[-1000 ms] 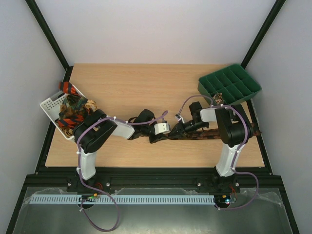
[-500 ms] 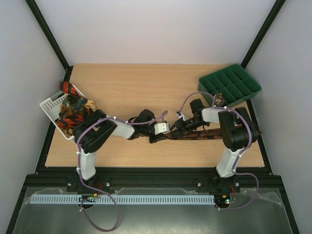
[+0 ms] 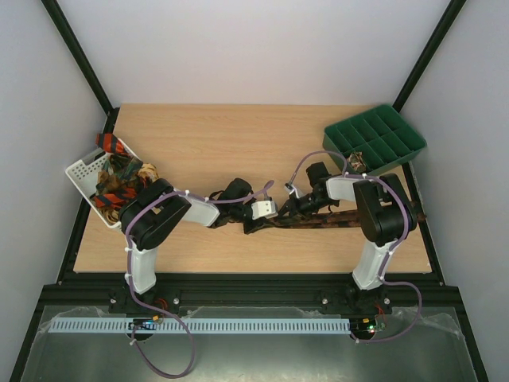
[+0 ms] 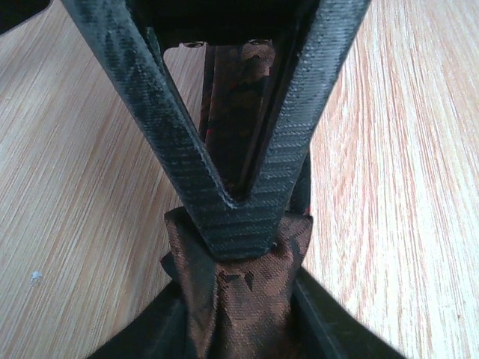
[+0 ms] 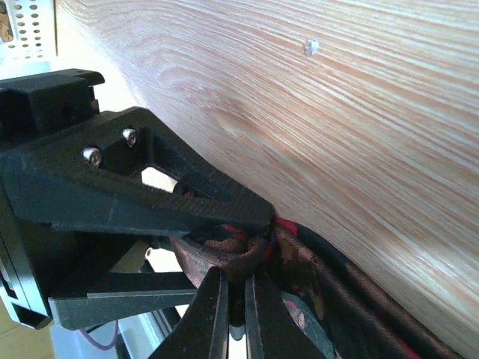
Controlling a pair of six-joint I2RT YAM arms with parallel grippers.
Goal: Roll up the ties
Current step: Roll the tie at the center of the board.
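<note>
Rolling appears started: left jaws clamp the bunched end of the dark brown tie (image 4: 233, 303), right jaws pinch it just beside them; next, wind in the free length

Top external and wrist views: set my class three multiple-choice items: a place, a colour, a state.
1. The green compartment tray sits at the table's: A near left corner; B far right corner; C centre.
2. The tie in the left claw is: A dark brown with reddish specks; B plain white; C bright blue.
3. The left claw is: A wide open; B shut on the tie; C out of view.
Key: B, it sits far right; A, brown weave shows; B, fingers pinch the fabric.
</note>
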